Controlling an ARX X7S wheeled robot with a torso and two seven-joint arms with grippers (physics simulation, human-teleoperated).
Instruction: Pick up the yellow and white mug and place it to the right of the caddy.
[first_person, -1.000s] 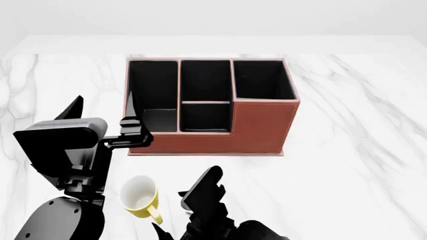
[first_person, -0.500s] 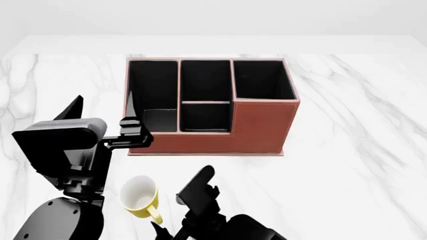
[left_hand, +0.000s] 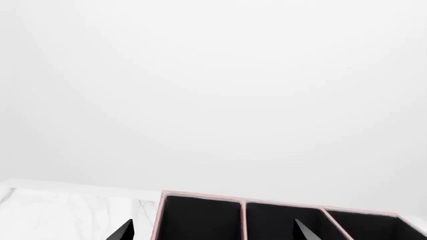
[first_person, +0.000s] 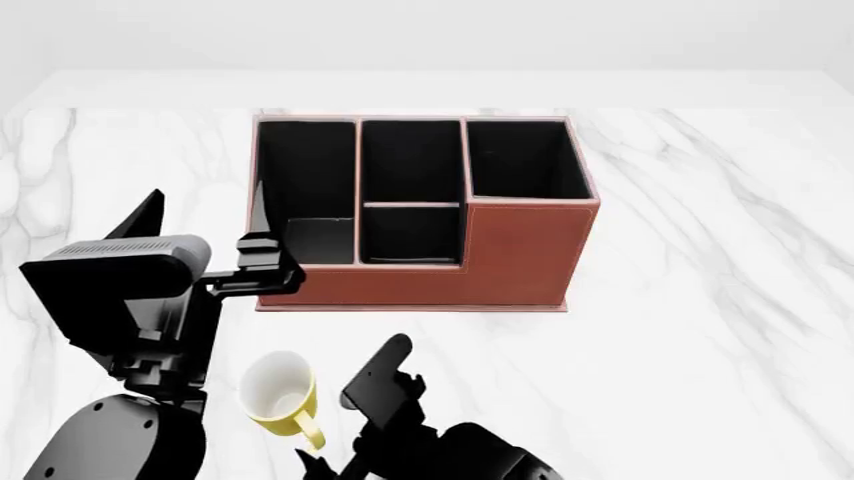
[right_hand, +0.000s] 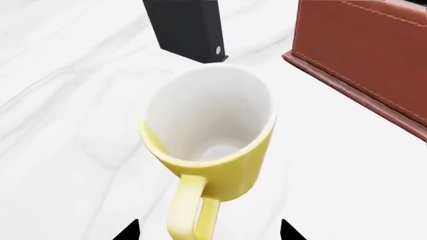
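Note:
The yellow and white mug (first_person: 278, 392) stands upright on the marble table in front of the caddy's left end, handle toward me. The caddy (first_person: 527, 255) is a reddish-brown box with black compartments at mid-table. My right gripper (first_person: 344, 418) is open beside the mug on its near right. In the right wrist view the mug (right_hand: 213, 135) fills the middle and its handle lies between the open fingertips of the right gripper (right_hand: 207, 232). The caddy's corner (right_hand: 373, 55) shows beyond. My left gripper (first_person: 203, 212) is open and empty, raised at the caddy's left end. The left wrist view shows the left gripper (left_hand: 212, 232) before the caddy's rim (left_hand: 200, 196).
The marble table (first_person: 721, 300) spreads wide to the right of the caddy. My left arm's black body (first_person: 114, 285) stands just left of the mug. A black upright block (right_hand: 190, 27), seemingly part of that arm, shows behind the mug.
My right gripper has moved left and toward me, closer to the mug's handle. The left arm has shifted slightly left. The mug and caddy have not moved.

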